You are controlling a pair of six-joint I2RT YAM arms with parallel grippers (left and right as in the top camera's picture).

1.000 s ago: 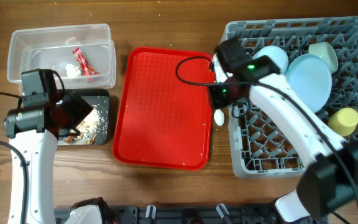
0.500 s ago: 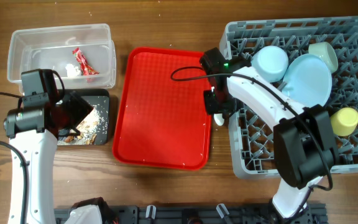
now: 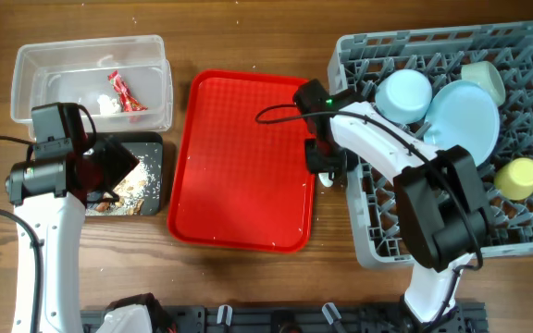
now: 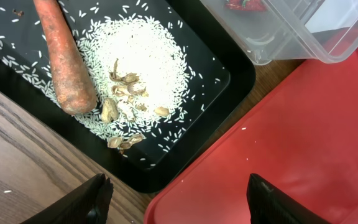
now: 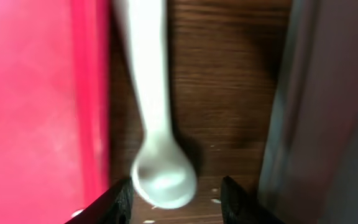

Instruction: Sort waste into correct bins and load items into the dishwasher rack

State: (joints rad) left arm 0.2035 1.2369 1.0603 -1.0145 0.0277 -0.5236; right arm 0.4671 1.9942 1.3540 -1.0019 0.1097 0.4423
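Note:
The white plastic spoon (image 5: 154, 112) lies on the wood between the red serving tray and the dishwasher rack (image 3: 433, 222); only its bowl end (image 3: 326, 179) shows overhead. My right gripper (image 5: 178, 202) is open, its fingers either side of the spoon's bowl, low over it. The rack holds the light blue plate (image 3: 465, 116), two pale bowls (image 3: 403, 92) (image 3: 482, 79) and the yellow cup (image 3: 518, 178). My left gripper (image 4: 179, 199) is open and empty above the black tray (image 4: 229, 81), which holds the carrot (image 4: 64, 59) and rice scraps (image 4: 142, 62). The red wrapper (image 3: 121, 91) lies in the clear tub (image 3: 91, 55).
The flat red serving tray (image 3: 243, 157) lies between the bins and the rack, with a few rice grains on it. The rack's wall (image 5: 328, 112) stands close on the right of the spoon, the tray's rim (image 5: 89, 93) close on the left.
My right gripper has come down over the spoon. The spoon and the left arm have not moved.

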